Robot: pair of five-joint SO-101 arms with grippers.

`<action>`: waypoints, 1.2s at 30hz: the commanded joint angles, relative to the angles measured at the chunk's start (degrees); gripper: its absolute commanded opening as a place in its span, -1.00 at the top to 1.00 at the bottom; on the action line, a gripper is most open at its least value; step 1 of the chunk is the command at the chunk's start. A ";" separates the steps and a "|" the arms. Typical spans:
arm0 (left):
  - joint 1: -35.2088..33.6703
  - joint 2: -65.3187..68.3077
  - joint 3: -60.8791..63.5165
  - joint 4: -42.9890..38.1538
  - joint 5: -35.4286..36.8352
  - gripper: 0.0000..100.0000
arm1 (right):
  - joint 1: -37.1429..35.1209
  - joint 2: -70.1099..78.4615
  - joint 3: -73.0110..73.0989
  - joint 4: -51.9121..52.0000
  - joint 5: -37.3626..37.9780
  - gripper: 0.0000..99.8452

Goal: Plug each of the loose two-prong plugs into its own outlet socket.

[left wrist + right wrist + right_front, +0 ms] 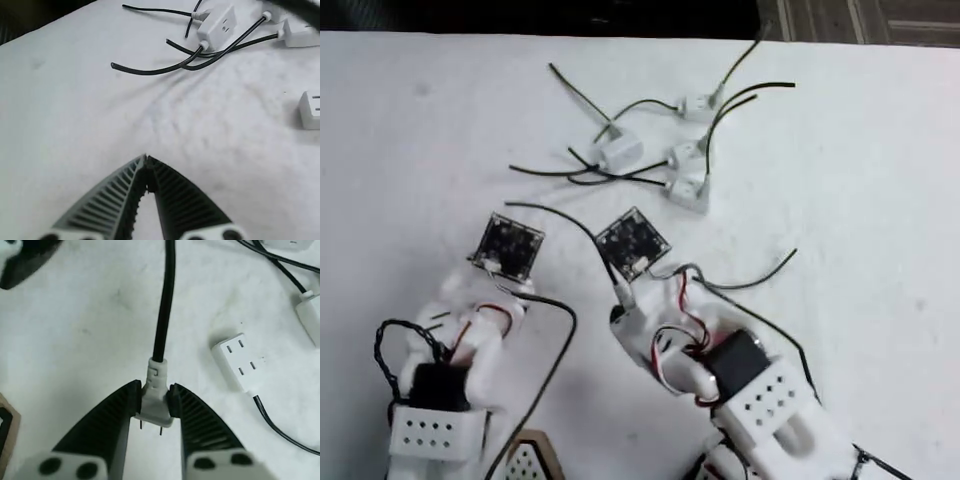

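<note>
My right gripper [155, 412] is shut on a grey-white two-prong plug [154, 402], prongs pointing back toward the wrist, its black cable [165, 305] running away over the white table. In the high view this plug [623, 293] sits just ahead of the right arm. A white double outlet block [237, 362] lies close beside the held plug, sockets facing up. My left gripper [146, 162] is shut with nothing in it, low over bare table. Several white outlets and plugs with black cables lie clustered farther back, among them an outlet [618, 150] and another [688, 190].
A white outlet [217, 25] and a second block [310, 110] lie ahead of the left gripper among crossing black cables [165, 67]. A brown wooden piece [530, 460] stands at the near edge between the arms. The table's dark far edge [620, 15] runs behind the cluster.
</note>
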 commanded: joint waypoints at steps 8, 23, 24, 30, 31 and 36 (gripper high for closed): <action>-8.40 -0.57 0.62 1.85 0.53 0.95 | 14.99 12.53 4.13 -14.55 -1.67 0.97; -8.04 -0.57 2.73 1.67 0.26 0.95 | 23.60 31.34 -8.79 -2.68 -12.66 0.87; -8.04 -0.57 2.90 1.58 0.26 0.95 | 23.60 31.96 -9.58 -1.45 -12.66 0.80; -7.96 -0.57 2.99 1.58 0.26 0.95 | 23.87 36.35 -16.44 5.32 -12.31 0.74; -7.96 -0.57 2.99 1.58 0.26 0.95 | 23.87 36.97 -17.41 5.41 -12.31 0.75; -7.96 -0.57 3.08 1.58 0.18 0.95 | 23.96 39.69 -18.99 5.76 -9.41 0.77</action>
